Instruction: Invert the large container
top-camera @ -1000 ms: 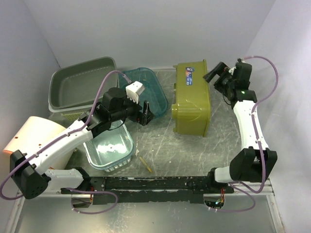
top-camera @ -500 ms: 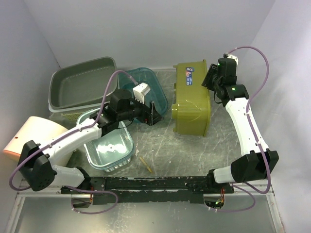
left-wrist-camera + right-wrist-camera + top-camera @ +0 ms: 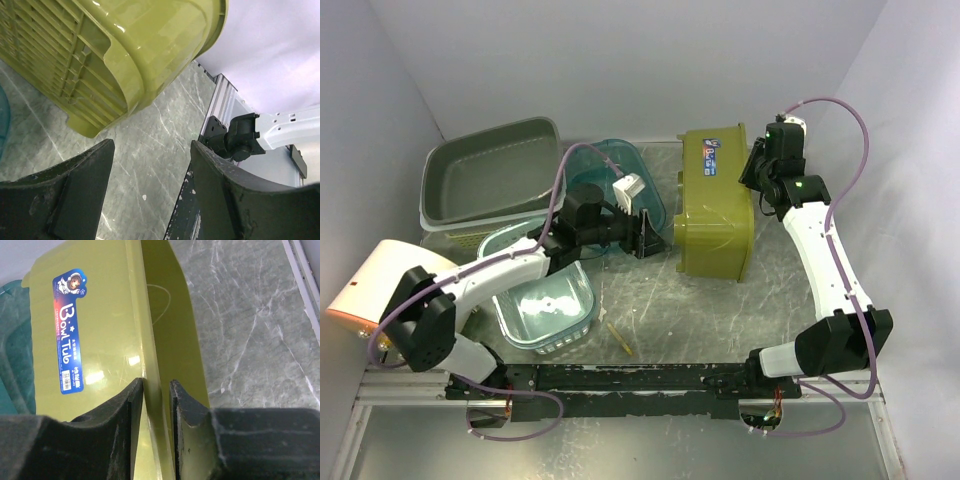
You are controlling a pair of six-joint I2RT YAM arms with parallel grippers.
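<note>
At the back left of the scratched grey table (image 3: 720,310) stands a grey tub (image 3: 485,175), open side up, with a see-through teal basket (image 3: 610,160) just beside it on the right. A clear container (image 3: 555,310) sits in front of the tub, and a small wooden stick (image 3: 619,338) lies near that container's right front corner. A rounded white thing with an orange edge (image 3: 365,290) stands at the far left.
</note>
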